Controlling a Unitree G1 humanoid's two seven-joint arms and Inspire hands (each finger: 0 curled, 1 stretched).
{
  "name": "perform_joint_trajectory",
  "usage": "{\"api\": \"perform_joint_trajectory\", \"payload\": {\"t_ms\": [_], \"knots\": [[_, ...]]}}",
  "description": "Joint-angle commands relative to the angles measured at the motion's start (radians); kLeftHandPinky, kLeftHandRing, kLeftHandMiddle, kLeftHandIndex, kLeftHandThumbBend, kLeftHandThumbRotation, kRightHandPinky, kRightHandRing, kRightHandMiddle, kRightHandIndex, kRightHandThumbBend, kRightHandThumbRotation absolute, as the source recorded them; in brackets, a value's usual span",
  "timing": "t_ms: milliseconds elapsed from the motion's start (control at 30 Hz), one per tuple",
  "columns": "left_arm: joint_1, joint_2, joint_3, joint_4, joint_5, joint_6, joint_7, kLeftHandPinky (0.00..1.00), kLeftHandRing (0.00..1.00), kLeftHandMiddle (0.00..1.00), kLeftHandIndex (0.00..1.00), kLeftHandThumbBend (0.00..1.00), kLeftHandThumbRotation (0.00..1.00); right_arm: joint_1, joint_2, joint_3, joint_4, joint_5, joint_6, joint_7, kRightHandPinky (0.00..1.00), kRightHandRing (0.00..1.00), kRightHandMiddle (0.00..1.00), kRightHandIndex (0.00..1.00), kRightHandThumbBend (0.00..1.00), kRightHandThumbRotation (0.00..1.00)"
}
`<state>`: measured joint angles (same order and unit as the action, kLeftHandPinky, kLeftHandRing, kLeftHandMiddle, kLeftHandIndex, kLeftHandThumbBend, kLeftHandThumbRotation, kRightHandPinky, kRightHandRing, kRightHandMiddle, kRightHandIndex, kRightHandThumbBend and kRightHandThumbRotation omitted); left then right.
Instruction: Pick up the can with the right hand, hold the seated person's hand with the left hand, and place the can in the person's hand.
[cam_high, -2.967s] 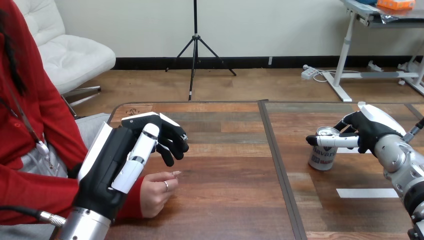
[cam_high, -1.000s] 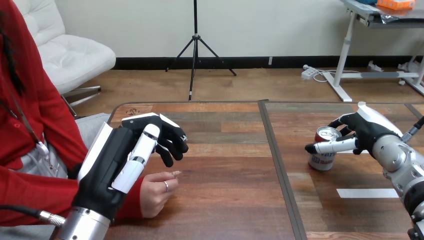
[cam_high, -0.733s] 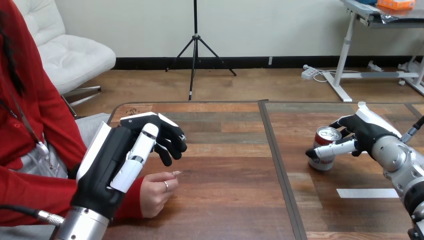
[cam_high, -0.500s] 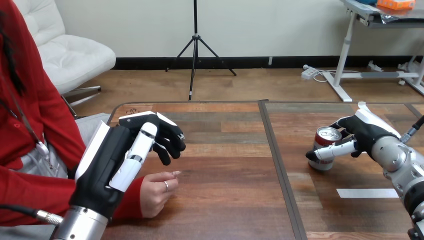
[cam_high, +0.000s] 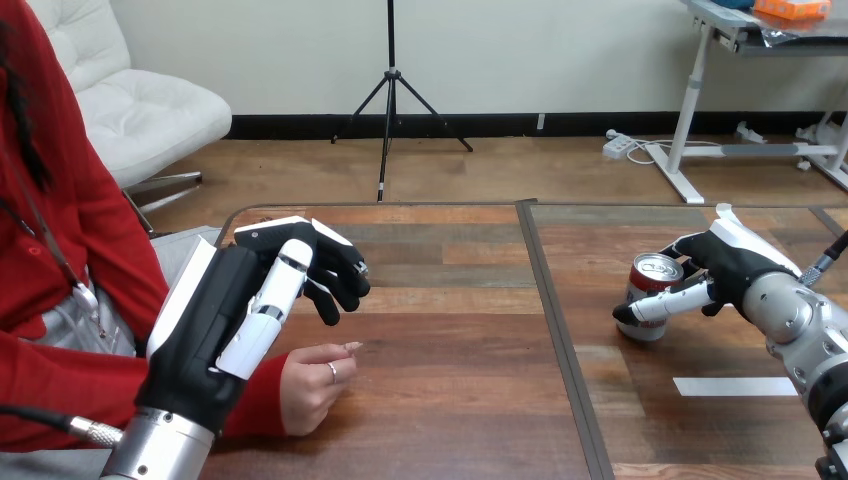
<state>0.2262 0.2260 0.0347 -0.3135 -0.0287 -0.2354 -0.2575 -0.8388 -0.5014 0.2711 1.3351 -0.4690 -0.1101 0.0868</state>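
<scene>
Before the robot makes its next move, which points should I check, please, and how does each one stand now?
1. Grasp of the right hand on the can: cannot tell if closed, its thumb lies across the front and its fingers are behind.
2. Firmness of that grasp: cannot tell.
3. The can upright on the table: ok, not yet lifted.
4. The left hand holding the person's hand: not ok, it hovers over it with curled fingers and holds nothing.
5. The person's hand open to receive: not ok, it rests on the table with its fingers curled.

Bright, even light; faint soft shadows on the table (cam_high: 450, 420) by the can (cam_high: 648, 280) and the person's hand (cam_high: 315, 385).
</scene>
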Motion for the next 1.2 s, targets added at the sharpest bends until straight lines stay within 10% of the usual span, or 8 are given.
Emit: {"api": "perform_joint_trajectory", "payload": {"t_ms": [0,1167], "knots": [[-0.052,0.013,0.014,-0.038,-0.002,0.002,0.005,0.33,0.43,0.46,0.43,0.00,0.93,-0.057,-0.002,-0.006,-0.032,0.005,-0.020,-0.019,0.58,0.65,0.69,0.73,1.00,0.21],[-0.044,0.009,0.018,-0.047,0.018,-0.002,0.025,0.32,0.43,0.46,0.43,0.00,0.93,-0.042,0.002,-0.020,-0.032,0.016,-0.078,-0.109,0.35,0.39,0.45,0.48,0.72,0.00]]}}
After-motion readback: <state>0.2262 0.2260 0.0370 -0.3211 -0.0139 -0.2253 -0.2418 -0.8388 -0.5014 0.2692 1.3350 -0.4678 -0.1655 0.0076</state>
